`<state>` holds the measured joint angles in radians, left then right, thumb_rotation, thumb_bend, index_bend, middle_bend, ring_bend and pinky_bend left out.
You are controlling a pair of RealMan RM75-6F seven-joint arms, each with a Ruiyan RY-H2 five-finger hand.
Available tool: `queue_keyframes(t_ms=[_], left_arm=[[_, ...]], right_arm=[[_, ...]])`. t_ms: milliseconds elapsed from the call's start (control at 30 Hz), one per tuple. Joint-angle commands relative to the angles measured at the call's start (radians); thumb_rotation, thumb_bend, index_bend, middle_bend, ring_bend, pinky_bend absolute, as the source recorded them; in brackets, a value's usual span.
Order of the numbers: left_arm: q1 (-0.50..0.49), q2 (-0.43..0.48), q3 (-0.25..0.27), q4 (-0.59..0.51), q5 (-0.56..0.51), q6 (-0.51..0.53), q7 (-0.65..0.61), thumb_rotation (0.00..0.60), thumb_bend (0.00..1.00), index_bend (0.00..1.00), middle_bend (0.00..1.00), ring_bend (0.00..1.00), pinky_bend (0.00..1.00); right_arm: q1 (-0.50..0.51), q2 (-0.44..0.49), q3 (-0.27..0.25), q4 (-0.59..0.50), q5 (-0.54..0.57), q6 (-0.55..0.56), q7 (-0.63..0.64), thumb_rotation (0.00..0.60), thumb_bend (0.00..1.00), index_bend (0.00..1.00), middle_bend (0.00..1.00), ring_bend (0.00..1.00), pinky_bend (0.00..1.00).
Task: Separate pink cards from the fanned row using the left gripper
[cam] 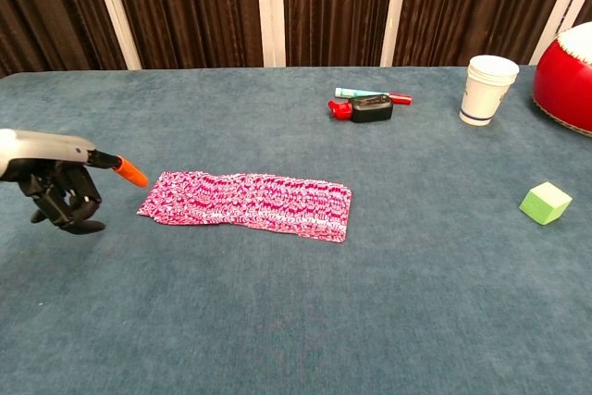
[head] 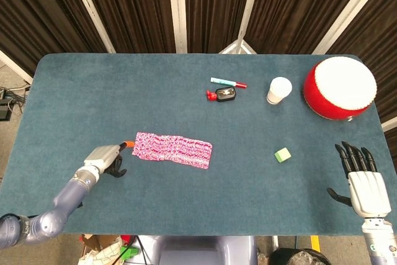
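A fanned row of pink patterned cards lies flat on the blue table a little left of the middle. My left hand sits just left of the row's left end. It points one orange-tipped finger at the cards while its other fingers are curled under, and it holds nothing. The orange tip is just short of the row's left edge. My right hand hovers over the table's front right with fingers spread, far from the cards.
At the back stand a white paper cup and a red drum. A marker and a small black and red object lie near the back middle. A green cube sits on the right.
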<state>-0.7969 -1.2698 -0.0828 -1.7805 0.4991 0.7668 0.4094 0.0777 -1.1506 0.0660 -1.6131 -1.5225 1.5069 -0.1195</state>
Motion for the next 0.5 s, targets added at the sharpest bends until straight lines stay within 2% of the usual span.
queue_keyframes(t_ms=[33, 500], left_arm=[[-0.016, -0.019, 0.015, 0.014, 0.0, 0.004, 0.002, 0.6, 0.49, 0.15, 0.71, 0.59, 0.69], [-0.031, -0.048, 0.037, 0.037, 0.019, 0.009, -0.039, 0.6, 0.49, 0.15, 0.71, 0.59, 0.69]], right_arm=[[0.0, 0.0, 0.001, 0.001, 0.002, -0.001, 0.003, 0.6, 0.13, 0.02, 0.07, 0.1, 0.07], [0.001, -0.001, 0.0, 0.004, -0.001, -0.001, 0.005, 0.6, 0.13, 0.02, 0.07, 0.1, 0.07]])
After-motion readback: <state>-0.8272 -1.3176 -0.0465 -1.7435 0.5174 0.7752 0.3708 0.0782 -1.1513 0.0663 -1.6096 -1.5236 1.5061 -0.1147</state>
